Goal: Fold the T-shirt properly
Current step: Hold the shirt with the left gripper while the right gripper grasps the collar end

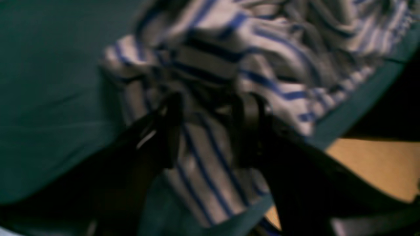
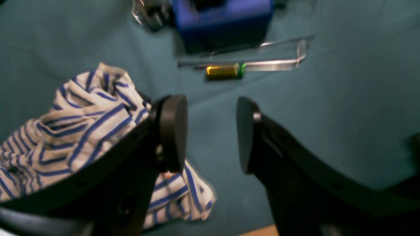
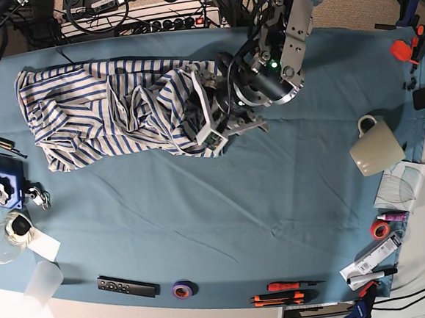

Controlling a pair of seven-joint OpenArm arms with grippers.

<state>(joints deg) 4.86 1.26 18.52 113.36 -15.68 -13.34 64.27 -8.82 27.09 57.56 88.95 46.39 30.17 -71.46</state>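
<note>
The T-shirt (image 3: pixel 98 109), white with blue stripes, lies crumpled across the far left of the teal tablecloth (image 3: pixel 274 198). My left gripper (image 3: pixel 211 126) sits at the shirt's bunched right edge. In the left wrist view its black fingers (image 1: pixel 172 131) stand apart, and a striped fold of the T-shirt (image 1: pixel 262 49) runs between them; my left gripper (image 1: pixel 210 131) is open. My right gripper (image 2: pixel 211 134) is open over bare tablecloth with nothing between its pads. A corner of the T-shirt (image 2: pixel 82 124) lies just left of it. In the base view the right gripper just shows at the left edge.
A blue box (image 2: pixel 223 19) and a brass cylinder (image 2: pixel 224 70) lie beyond the right gripper. A mug (image 3: pixel 376 148) stands at the right. A remote (image 3: pixel 127 286), tape roll (image 3: pixel 182 289) and screwdrivers (image 3: pixel 285 292) line the front edge. The table edge and wooden floor (image 1: pixel 377 164) are close to the left gripper.
</note>
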